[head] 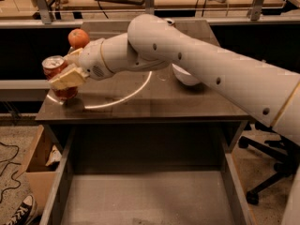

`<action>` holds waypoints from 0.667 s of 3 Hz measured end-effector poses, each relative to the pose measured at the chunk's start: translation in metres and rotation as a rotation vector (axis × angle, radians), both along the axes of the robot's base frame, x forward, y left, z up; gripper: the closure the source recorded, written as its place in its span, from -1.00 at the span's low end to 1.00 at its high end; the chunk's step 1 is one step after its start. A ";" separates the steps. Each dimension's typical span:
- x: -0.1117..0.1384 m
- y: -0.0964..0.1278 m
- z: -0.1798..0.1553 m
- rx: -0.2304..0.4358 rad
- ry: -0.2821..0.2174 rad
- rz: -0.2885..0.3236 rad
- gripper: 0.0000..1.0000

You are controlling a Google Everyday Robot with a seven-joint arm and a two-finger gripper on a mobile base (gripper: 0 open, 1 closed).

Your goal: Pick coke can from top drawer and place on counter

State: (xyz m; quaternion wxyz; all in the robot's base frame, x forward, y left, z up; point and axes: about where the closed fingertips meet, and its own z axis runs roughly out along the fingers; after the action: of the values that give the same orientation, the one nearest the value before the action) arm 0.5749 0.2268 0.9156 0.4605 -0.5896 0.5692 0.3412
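Note:
The coke can (pixel 57 67), red with a silver top, stands at the left front corner of the counter (pixel 187 102), at or just above its surface. My gripper (pixel 65 76) is shut on the can, one tan finger (pixel 68 78) across its front. The white arm reaches in from the right over the counter. The top drawer (pixel 145 196) is pulled open below the counter, and its visible grey floor holds nothing.
An orange (pixel 78 38) sits on the counter just behind the gripper. A white bowl (pixel 185 76) is partly hidden behind the arm. A thin white arc (pixel 126 97) marks the counter. A cardboard box (pixel 40 165) stands at the lower left, an office chair base (pixel 267 172) at the right.

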 end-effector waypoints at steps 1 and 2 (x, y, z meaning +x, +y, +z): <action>0.011 0.002 -0.019 -0.054 0.010 -0.015 1.00; 0.010 0.003 -0.018 -0.053 0.009 -0.012 0.63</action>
State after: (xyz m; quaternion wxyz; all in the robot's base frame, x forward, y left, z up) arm 0.5846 0.2300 0.8976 0.4442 -0.5967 0.5834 0.3260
